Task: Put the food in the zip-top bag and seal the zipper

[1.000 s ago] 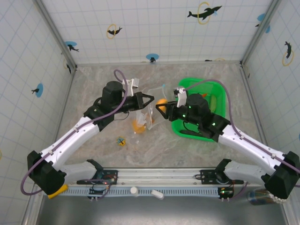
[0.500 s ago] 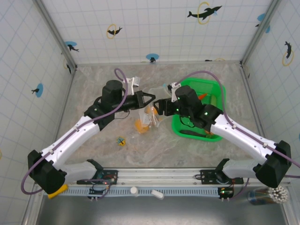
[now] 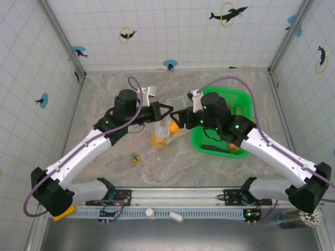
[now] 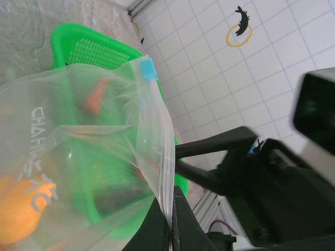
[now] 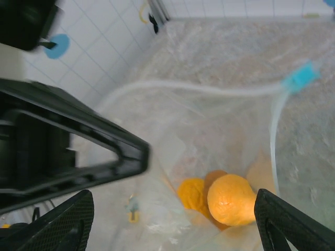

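From up top, the left claw [image 3: 167, 111] is pinching the zip-top bag [image 3: 163, 132] beside the green basket [image 3: 242, 97], and the right claw [image 3: 177, 116] is hovering at its mouth. On the left wrist cam, that claw is clamping the zipper [image 4: 159, 151] strip. On the right wrist cam, the fingers are spreading wide over orange food [image 5: 230, 200] sitting inside the bag.

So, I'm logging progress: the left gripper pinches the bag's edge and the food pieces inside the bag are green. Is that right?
Only the colour is wrong: orange pieces, not green ones, lie inside the zip-top bag, as the right wrist view shows. The left gripper does pinch the bag's edge.
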`<state>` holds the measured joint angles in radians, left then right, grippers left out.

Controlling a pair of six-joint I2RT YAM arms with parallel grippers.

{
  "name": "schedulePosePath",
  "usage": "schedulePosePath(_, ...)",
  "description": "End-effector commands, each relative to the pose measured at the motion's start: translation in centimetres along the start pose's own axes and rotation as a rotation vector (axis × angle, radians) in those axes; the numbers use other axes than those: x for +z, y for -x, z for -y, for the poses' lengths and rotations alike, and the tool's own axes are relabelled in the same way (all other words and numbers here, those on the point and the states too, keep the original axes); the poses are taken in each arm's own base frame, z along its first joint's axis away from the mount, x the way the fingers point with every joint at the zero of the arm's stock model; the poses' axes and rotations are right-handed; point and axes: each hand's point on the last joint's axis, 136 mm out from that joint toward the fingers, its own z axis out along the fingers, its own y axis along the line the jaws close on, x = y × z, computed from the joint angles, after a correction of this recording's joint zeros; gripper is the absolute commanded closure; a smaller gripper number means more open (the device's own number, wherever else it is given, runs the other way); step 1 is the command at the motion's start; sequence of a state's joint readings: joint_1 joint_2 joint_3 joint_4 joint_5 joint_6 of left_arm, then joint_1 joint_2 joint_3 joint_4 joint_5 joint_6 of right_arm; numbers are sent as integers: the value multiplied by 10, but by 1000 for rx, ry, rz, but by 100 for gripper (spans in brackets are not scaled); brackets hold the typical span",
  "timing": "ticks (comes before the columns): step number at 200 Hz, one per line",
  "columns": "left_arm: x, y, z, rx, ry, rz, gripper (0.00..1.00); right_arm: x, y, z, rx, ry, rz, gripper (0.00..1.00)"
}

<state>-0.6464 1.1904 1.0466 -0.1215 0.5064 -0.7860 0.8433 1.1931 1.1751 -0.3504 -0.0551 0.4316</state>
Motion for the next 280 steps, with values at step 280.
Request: schedulePosePath(280,-3,-15,-17,96,55,-30,100,-80,-218,270,509,-1007,-533,23)
